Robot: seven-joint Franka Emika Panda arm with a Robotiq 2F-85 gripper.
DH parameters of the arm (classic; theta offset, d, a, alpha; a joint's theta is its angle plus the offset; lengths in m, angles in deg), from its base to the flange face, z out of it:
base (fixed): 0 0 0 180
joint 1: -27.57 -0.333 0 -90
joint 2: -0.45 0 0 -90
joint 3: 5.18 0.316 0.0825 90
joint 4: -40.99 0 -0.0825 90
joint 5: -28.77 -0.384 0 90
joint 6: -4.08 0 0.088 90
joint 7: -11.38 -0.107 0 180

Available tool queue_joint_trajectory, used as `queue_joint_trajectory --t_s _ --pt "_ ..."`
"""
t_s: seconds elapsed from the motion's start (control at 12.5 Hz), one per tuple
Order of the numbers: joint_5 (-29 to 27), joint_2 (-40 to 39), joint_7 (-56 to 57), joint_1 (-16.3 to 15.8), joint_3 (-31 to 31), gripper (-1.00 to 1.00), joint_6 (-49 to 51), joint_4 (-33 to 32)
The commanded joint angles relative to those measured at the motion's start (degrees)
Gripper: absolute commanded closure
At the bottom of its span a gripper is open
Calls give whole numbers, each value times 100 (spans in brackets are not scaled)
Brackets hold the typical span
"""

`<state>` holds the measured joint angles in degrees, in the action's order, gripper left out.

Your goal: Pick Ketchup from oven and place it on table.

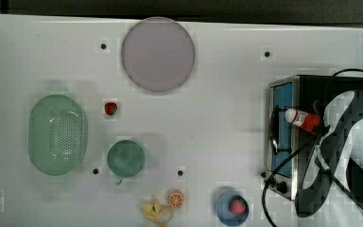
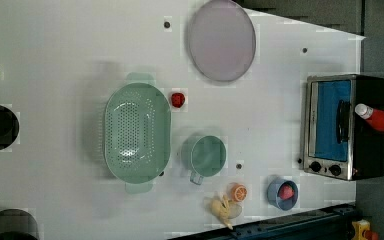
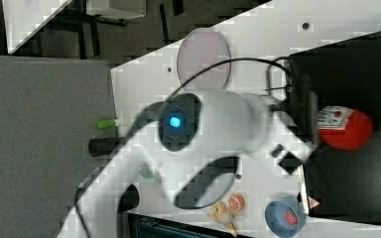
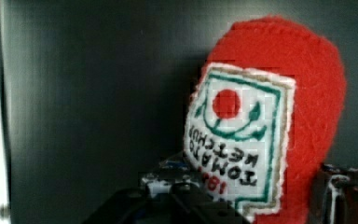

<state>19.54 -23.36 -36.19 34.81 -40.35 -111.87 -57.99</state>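
Observation:
The Ketchup point(image 1: 305, 120) is a soft red bottle with a white cap and a red-and-white label. It is held above the black top of the oven point(image 1: 283, 137), cap toward the blue glass door, at the top view's right. In the wrist view the Ketchup point(image 4: 270, 116) stands between my gripper's point(image 4: 256, 196) dark fingers point(image 4: 177, 189), which sit against both of its sides. In the right view the white arm reaches over the oven point(image 3: 357, 59), with the gripper point(image 3: 327, 126) at the bottle's label end. The white table point(image 1: 217, 94) spreads out in front of the oven door.
On the table stand a lilac plate point(image 1: 157, 53), a green colander point(image 1: 56, 135), a green mug point(image 1: 125, 158), a strawberry point(image 1: 110, 108), an orange slice point(image 1: 176, 198) and a blue bowl point(image 1: 224, 210) holding a strawberry. Black cables point(image 1: 269, 189) hang past the oven's knobs.

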Motion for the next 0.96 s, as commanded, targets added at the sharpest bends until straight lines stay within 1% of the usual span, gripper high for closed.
queue_joint_trajectory --t_s 0.08,0.32,0.48,0.8,0.96 --pt "-28 720 43 -570 218 -27 592 673" --pt "-21 1173 63 -1051 505 -27 910 753" --pt "-10 1401 63 -1304 779 -27 1018 752" --pt "-1 1534 62 -1627 1305 -27 1500 734" --pt "93 1535 62 -1756 1510 -27 1579 639"
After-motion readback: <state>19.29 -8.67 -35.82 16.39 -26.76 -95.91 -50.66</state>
